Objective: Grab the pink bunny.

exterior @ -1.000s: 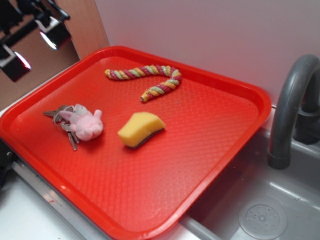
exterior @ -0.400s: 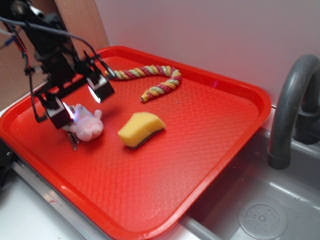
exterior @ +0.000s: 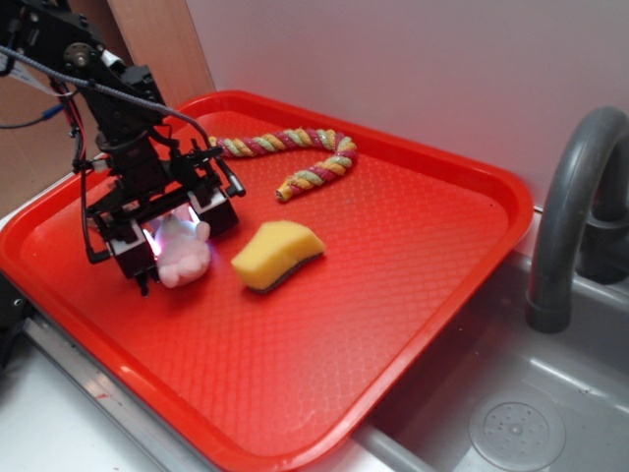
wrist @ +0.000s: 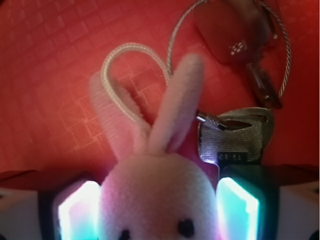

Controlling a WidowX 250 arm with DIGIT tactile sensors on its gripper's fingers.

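Near the red tray's (exterior: 413,324) left edge, the pincer (exterior: 175,234) stands wide, its fingers (wrist: 75,212) flanking the pink bunny (wrist: 155,200), ears pointing toward the keys (wrist: 235,137).

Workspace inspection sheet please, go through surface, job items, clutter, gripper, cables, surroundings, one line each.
Surface: red tray, textured, resting beside a grey sink.
Job's things: pink bunny lying on the tray, head between the gripper's fingers in the wrist view.
Clutter: keys on a wire ring behind the bunny; yellow sponge; twisted rope toy.
Grippers: gripper lowered over the bunny, fingers either side; contact cannot be told.
Cables: dark wires along the arm.
Surroundings: grey faucet, pale wall, wooden panel.
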